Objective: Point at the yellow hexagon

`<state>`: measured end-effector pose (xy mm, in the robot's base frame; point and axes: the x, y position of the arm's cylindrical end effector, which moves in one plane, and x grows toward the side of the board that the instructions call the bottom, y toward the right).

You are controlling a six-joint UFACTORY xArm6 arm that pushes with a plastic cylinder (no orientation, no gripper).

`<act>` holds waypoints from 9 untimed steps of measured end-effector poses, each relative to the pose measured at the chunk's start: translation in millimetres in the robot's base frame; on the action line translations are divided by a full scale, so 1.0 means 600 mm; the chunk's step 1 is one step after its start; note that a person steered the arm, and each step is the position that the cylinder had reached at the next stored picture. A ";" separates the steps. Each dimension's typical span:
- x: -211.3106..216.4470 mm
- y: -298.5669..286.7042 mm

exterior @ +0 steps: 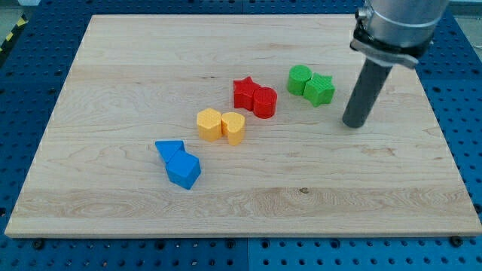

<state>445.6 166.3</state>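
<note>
The yellow hexagon (208, 124) lies near the middle of the wooden board (113, 83), touching a yellow heart-like block (234, 128) on its right. My tip (352, 123) rests on the board at the view's right, far to the right of the yellow hexagon. It stands just right of and a little below the green star (319, 89) and does not touch any block.
A red star (244, 93) and a red round block (264, 102) sit together above and right of the yellow pair. A green round block (300, 78) touches the green star. Two blue blocks (179, 163) lie at lower left.
</note>
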 end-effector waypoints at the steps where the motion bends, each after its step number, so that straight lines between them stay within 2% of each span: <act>1: -0.062 0.002; 2: -0.122 0.005; 3: -0.177 -0.044; 5: -0.192 -0.324; 6: -0.164 -0.436; 8: -0.006 -0.471; 9: -0.006 -0.472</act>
<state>442.1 -117.0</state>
